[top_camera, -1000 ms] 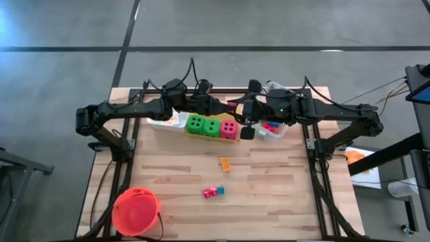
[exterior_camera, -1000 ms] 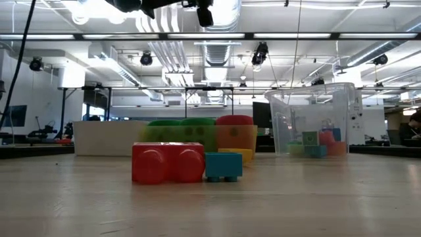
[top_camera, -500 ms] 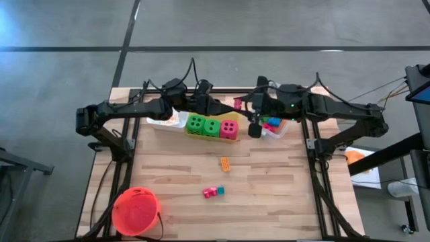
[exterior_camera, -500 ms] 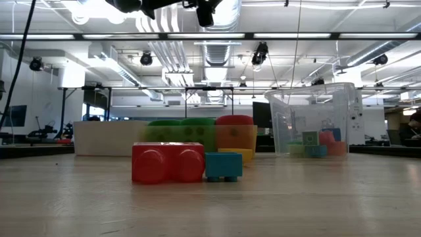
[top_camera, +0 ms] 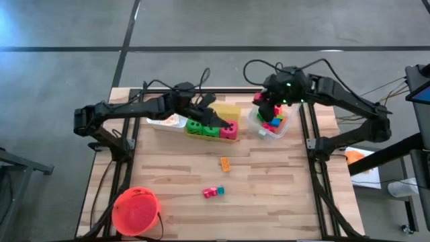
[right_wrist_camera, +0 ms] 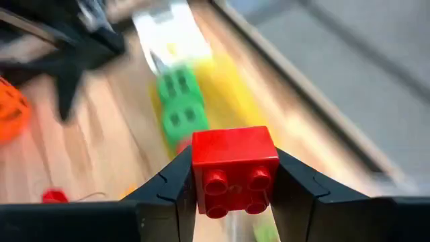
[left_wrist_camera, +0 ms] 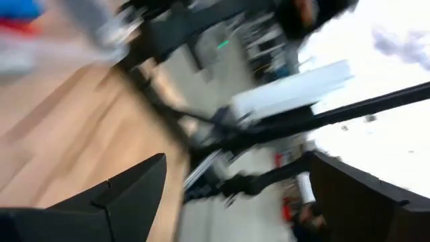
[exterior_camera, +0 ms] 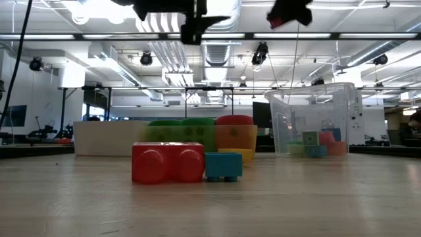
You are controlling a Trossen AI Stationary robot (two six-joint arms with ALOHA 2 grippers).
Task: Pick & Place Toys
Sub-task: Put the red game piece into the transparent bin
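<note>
Red plastic fills the right wrist view: the right gripper [right_wrist_camera: 234, 176] is clamped on a red studded block [right_wrist_camera: 234, 171], and it has swung from beside the dice row to above the clear bin [top_camera: 269, 128], so a drop into that bin looks imminent. Nearer the table's front edge, an orange block [top_camera: 225, 163] and a red-and-blue pair [top_camera: 213, 192] wait unpicked, beside the orange-red bucket [top_camera: 136, 211]. Farther back, the left gripper [top_camera: 218, 119] has sprung wide and holds nothing, hanging over the two green dice [top_camera: 202, 127] and pink-red die [top_camera: 229, 130]; its handover seems finished.
</note>
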